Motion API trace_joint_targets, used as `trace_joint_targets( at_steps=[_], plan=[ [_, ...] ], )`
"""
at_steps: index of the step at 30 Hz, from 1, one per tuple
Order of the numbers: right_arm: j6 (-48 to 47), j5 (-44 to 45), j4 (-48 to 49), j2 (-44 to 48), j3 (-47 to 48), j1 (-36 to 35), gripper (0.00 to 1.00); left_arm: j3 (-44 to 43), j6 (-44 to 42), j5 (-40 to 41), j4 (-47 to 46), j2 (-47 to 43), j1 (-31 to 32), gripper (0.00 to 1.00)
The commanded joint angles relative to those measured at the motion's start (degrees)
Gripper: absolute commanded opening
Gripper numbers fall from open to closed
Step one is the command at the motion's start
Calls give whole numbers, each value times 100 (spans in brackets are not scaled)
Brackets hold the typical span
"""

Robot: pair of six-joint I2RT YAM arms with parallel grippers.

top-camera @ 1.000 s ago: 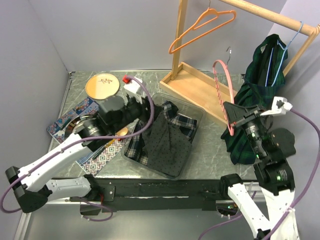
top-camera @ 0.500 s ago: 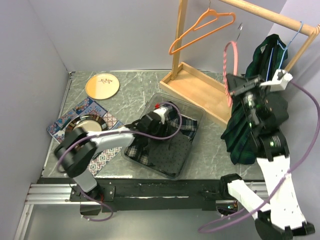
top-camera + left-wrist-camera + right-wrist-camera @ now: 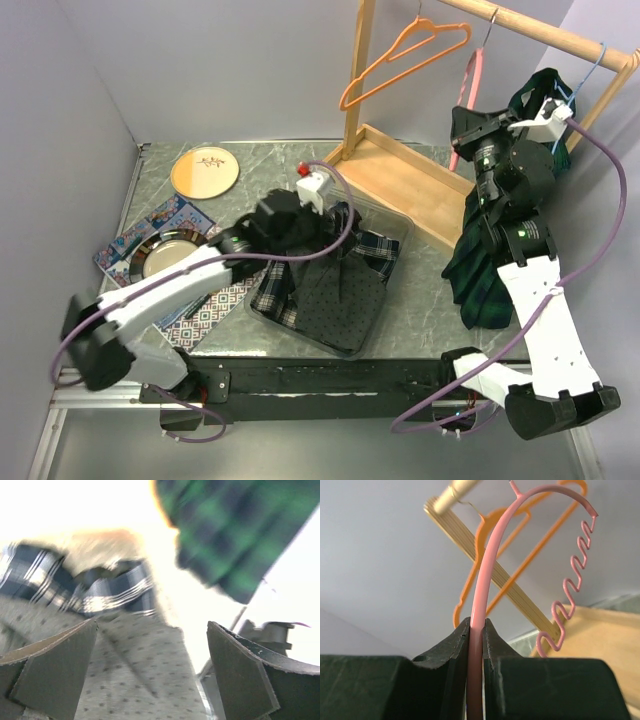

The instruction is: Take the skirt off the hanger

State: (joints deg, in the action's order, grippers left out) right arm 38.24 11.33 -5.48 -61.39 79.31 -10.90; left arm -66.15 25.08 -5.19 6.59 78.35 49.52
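Observation:
A grey dotted skirt (image 3: pixel 335 290) lies in the clear bin (image 3: pixel 385 212) on top of a navy plaid garment. It fills the lower part of the left wrist view (image 3: pixel 145 675). My left gripper (image 3: pixel 325 235) (image 3: pixel 152 625) hovers just over it, open, with nothing between the fingers. A bare pink hanger (image 3: pixel 470 75) (image 3: pixel 490 555) is held high at the wooden rail (image 3: pixel 540 30), its hook at the bar. My right gripper (image 3: pixel 463 118) (image 3: pixel 476 622) is shut on its pink wire.
An orange hanger (image 3: pixel 400 55) hangs bare on the rail. A green tartan garment (image 3: pixel 490 270) hangs from a blue hanger (image 3: pixel 590 75) at the right. The rack's wooden base (image 3: pixel 400 175) sits behind the bin. A round plate (image 3: pixel 205 170) and metal bowl (image 3: pixel 170 250) lie left.
My left gripper dipped into the bin, then rose a little and opened wide, leaving the dotted skirt lying there. My right arm lifted the pink hanger up to the rail.

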Motion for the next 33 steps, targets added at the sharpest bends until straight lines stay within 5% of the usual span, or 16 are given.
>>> trace_joint_targets(
  at_steps=[1,10,19,25,26,30,33],
  plan=[
    [-19,36,1144,48,296,0,0,-248,-108,-903,123,-258,32,97],
    [-45,466,1215,-346,612,0,0,-776,-915,-1081,1105,-635,32,97],
    [210,607,1084,-849,656,9,0,-733,-2235,878,1767,-1593,23,97],
    [246,449,855,-805,577,9,2,390,-2990,2597,645,-2358,23,97],
    [211,388,846,-770,525,9,6,592,-3061,2750,459,-2446,32,97],
    [-53,-16,356,-594,664,9,55,1349,-3097,3050,-261,-2815,32,97],
    [43,-288,-734,-271,850,9,69,1763,-3411,3208,-606,-2913,32,97]
  ],
)
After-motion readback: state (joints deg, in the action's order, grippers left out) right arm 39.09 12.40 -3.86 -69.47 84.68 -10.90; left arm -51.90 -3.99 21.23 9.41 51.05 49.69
